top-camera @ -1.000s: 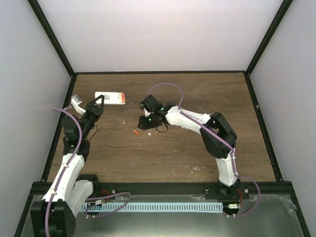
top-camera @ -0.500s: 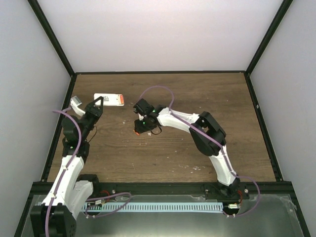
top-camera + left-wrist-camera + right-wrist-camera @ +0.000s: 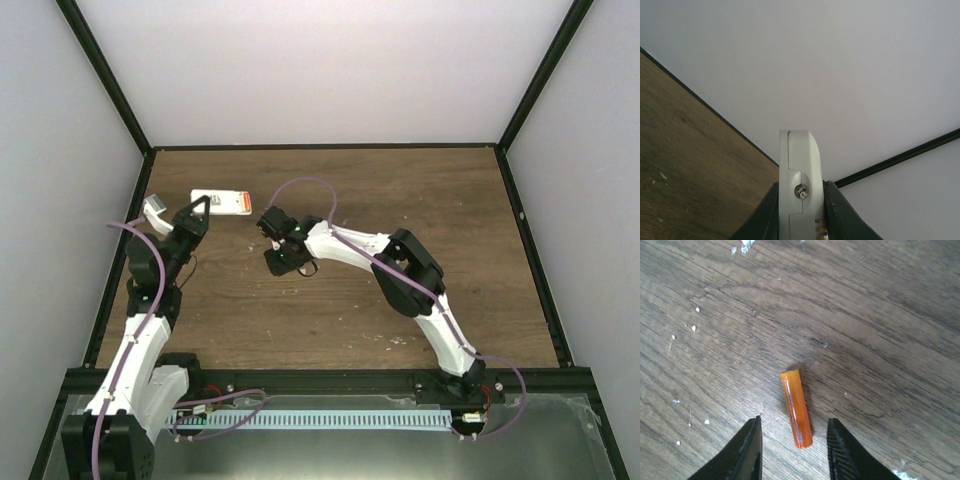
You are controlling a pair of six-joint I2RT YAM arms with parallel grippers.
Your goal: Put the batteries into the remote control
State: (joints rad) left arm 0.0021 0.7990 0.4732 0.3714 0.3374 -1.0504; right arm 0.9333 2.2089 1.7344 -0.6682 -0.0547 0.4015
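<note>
1. One orange battery [image 3: 796, 407] lies flat on the wooden table [image 3: 880, 315], left of centre, touching nothing.
2. The right gripper [image 3: 795, 421] straddles it with its jaws parted and a gap on each side, grasping nothing.
3. The remote control [image 3: 225, 201] is held above the table's far-left part, label side up.
4. The left gripper [image 3: 800, 190] is clenched on the remote's end.
5. White crumbs [image 3: 692, 328] dot the wood nearby.

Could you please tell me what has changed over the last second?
The right gripper swung left and now straddles the orange battery, jaws open either side, not touching it. The left gripper stayed shut on the remote control, unmoved.
</note>
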